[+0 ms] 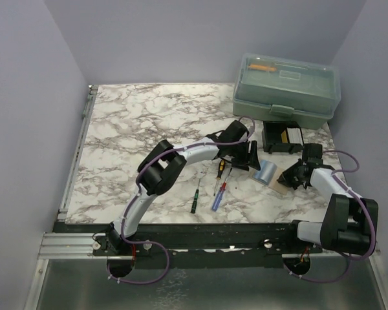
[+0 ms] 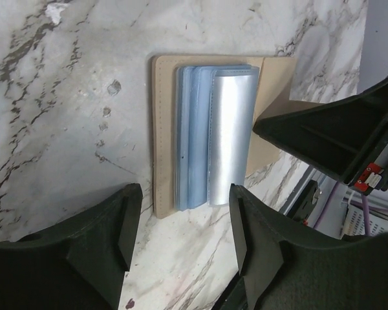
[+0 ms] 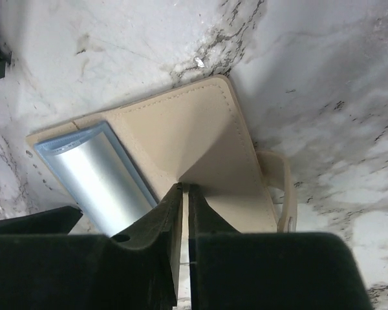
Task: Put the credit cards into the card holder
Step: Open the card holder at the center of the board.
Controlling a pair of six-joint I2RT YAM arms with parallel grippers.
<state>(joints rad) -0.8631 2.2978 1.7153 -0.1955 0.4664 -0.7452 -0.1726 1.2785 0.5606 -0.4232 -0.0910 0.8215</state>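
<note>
The card holder (image 3: pixel 207 123) lies open on the marble table (image 1: pixel 136 123), at about 4 o'clock from the table's middle. The green toolbox (image 1: pixel 288 87) is well apart at its 12 o'clock, and a few screwdrivers (image 1: pixel 220 187) lie near its 9 o'clock. The holder's plastic sleeves sit in a fanned stack on its inner face, bluish below, with a silvery one on top that bows upward. The right gripper (image 3: pixel 184 194) has its jaws almost together, tips against the face of the tan flap, which lies flat. The left gripper (image 2: pixel 184 200) hovers over the stack, jaws apart with nothing between them. The holder looks light, limp and easily dragged, so the flap is the place to pin it. The sleeves look thin, springy and slick. Lying flat they offer little to pinch, so the bowed top sleeve's long edge, at 3 o'clock of the stack in the left wrist view, seems the best purchase, taken gently lest the holder slide
</note>
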